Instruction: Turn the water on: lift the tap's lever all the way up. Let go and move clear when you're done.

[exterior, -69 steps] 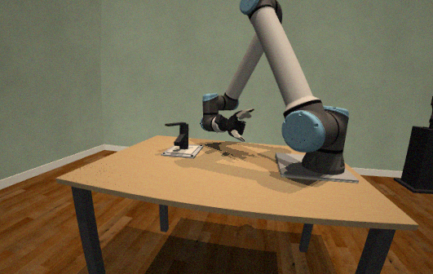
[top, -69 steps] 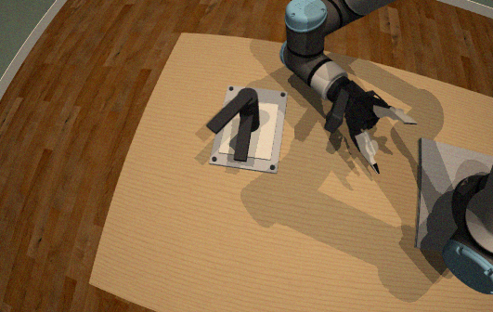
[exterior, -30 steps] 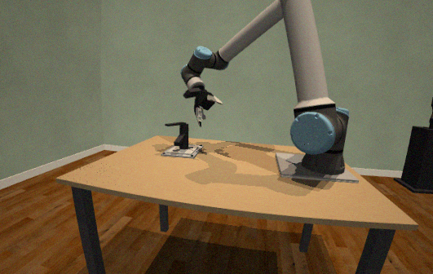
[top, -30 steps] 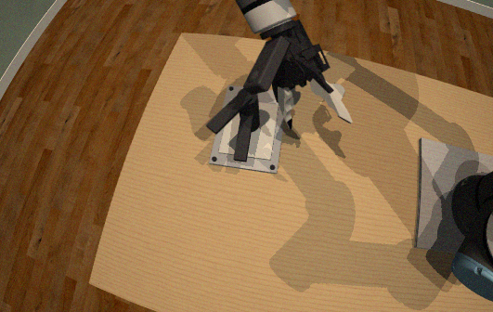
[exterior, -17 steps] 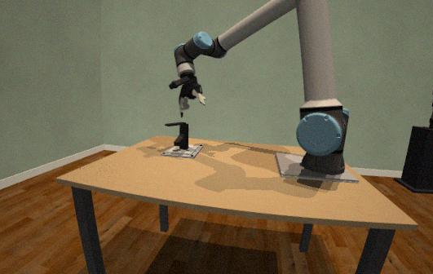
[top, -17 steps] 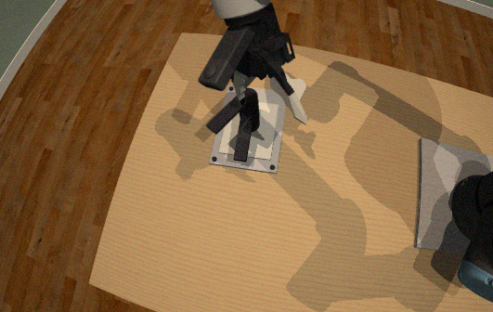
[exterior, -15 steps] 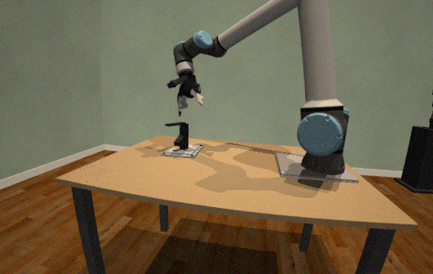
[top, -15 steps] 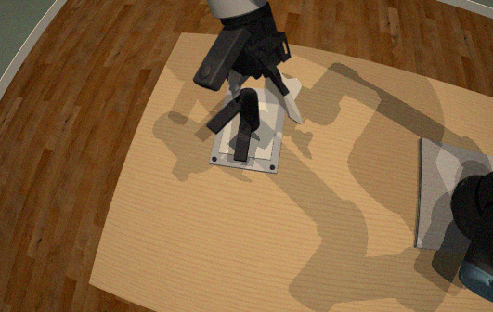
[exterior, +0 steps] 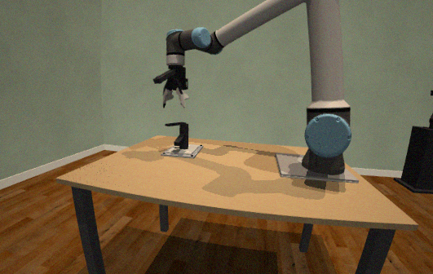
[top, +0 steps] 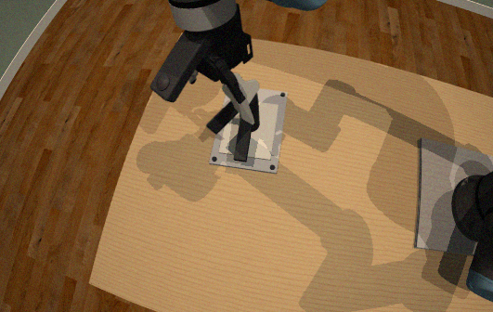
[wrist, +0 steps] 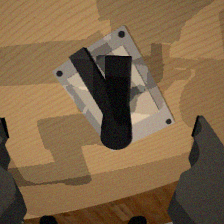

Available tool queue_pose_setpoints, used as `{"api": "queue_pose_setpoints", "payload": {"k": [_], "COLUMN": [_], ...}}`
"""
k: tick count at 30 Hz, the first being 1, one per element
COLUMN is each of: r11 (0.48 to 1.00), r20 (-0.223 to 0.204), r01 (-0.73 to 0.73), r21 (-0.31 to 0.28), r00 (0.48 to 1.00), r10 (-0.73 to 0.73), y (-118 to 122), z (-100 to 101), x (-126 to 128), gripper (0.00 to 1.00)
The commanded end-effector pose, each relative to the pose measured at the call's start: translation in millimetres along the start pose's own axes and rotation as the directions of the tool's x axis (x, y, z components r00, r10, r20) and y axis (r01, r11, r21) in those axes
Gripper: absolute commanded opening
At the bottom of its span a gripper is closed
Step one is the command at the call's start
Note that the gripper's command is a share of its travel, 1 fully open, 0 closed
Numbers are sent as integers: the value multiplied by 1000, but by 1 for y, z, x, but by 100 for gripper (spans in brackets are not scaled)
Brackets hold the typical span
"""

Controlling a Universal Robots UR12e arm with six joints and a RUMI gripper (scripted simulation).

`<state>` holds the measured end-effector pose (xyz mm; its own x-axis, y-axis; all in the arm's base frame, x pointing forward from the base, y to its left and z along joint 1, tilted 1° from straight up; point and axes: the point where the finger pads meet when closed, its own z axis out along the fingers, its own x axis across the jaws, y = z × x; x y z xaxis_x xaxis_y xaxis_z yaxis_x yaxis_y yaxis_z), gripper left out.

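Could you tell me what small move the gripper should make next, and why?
Probably descend straight toward the tap: the gripper hangs open and empty well above it, pointing down, and the lever lies roughly level, not yet lifted.

Counter (exterior: 234,196): pale wood with fine straight grain, matt finish, carried on dark matt legs. Floor (exterior: 22,228): darker reddish wood planks, slight sheen seen. Tap (exterior: 182,134): matt black body and lever (top: 222,117), no gloss visible. Tap mounting plate (top: 278,153): grey brushed-looking metal, dark screw heads at corners, paler inset panel. Arm base plate (top: 434,186): smooth grey metal. Arm links: smooth light-grey finish, blue joint caps. Gripper (exterior: 174,99) housing matt black; jaws pale, metal-like.
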<state>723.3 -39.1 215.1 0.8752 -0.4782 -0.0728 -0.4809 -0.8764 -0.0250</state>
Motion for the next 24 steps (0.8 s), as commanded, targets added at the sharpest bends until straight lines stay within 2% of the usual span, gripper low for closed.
{"api": "queue_pose_setpoints", "payload": {"k": [1, 8, 9, 24], "r11": [1000, 1000, 1000, 1000], "r20": [-51, -64, -64, -64], "r01": [-6, -7, -7, -7], "r21": [-19, -23, -23, -23], "r00": [999, 998, 998, 998], "r10": [5, 6, 6, 6], "y": [-5, -7, -7, -7], "z": [-2, -2, -2, -2], "x": [11, 13, 13, 13], "gripper": [100, 100, 0, 0]}}
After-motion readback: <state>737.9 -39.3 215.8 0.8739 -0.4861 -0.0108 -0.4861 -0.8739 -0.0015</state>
